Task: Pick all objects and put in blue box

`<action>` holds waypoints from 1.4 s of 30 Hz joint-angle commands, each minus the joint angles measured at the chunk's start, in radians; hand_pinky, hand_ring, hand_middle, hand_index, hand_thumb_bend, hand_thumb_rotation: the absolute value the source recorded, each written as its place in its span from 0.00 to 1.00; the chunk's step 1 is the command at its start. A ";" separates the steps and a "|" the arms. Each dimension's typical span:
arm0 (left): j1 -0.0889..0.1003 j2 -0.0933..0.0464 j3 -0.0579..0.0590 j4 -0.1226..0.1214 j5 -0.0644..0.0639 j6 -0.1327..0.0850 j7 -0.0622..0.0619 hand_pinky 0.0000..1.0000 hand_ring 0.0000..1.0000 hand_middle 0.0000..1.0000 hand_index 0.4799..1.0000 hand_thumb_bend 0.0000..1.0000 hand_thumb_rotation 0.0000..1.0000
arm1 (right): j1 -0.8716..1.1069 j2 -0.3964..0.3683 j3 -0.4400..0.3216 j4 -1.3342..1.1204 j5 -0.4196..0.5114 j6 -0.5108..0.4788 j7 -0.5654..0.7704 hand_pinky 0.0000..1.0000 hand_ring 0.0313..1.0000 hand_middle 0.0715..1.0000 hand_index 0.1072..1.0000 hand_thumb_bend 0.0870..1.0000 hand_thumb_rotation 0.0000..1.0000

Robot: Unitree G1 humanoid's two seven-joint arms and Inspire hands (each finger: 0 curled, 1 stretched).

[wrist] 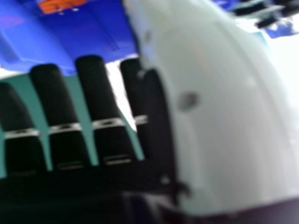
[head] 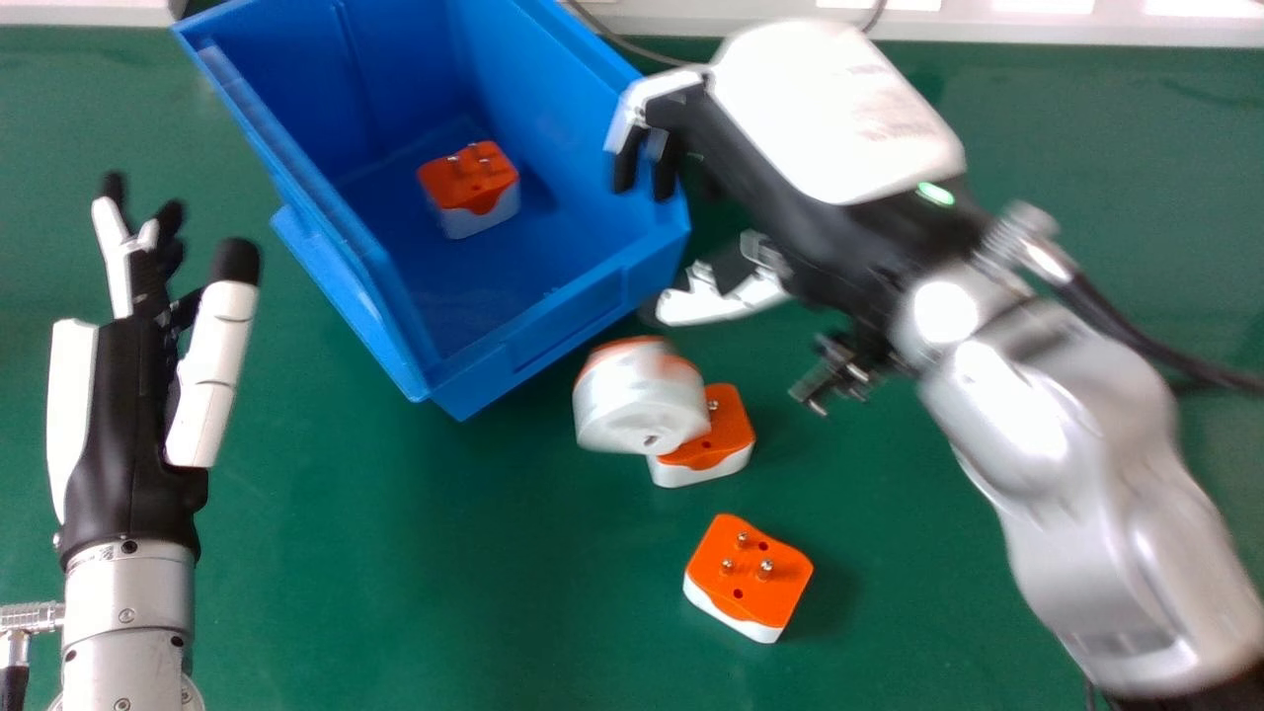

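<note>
Plug adapters (head: 749, 583) lay inside and on the near side of the blue box (head: 523, 360). One blurred outside it seemed to be falling short; releasing past the rim would have worked better. The right hand (head: 834, 118), beside the box, had its fingers mostly closed, holding nothing. The left hand (head: 123, 425), left of the box, was open-fingered. The green table (head: 444, 592) lay under the box.

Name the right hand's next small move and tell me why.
Probably ease the right hand toward the blurred white-and-orange plug: the hand looks empty, and of the loose plugs outside the blue box, that one is nearest its thumb.
</note>
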 commanded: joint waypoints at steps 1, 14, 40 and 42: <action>0.000 0.002 0.000 -0.010 0.011 -0.022 0.012 0.90 0.97 0.98 0.95 0.74 1.00 | -0.110 0.046 0.017 0.082 -0.006 0.006 -0.045 0.32 0.42 0.46 0.50 0.44 0.00; 0.014 0.005 0.002 -0.010 0.011 -0.028 0.018 0.90 0.97 0.98 0.93 0.76 1.00 | -0.221 0.100 0.051 0.257 -0.002 0.030 -0.154 0.30 0.41 0.50 0.50 0.43 0.00; 0.024 0.005 0.006 -0.013 -0.013 -0.031 -0.008 0.91 0.97 0.98 0.93 0.73 1.00 | 0.062 0.091 0.010 -0.068 -0.001 0.142 -0.194 0.32 0.40 0.46 0.49 0.44 0.00; 0.028 0.002 0.004 -0.016 -0.014 -0.033 -0.006 0.91 0.97 0.98 0.93 0.73 1.00 | 0.123 0.100 0.005 -0.130 -0.002 0.150 -0.215 0.32 0.39 0.45 0.49 0.44 0.00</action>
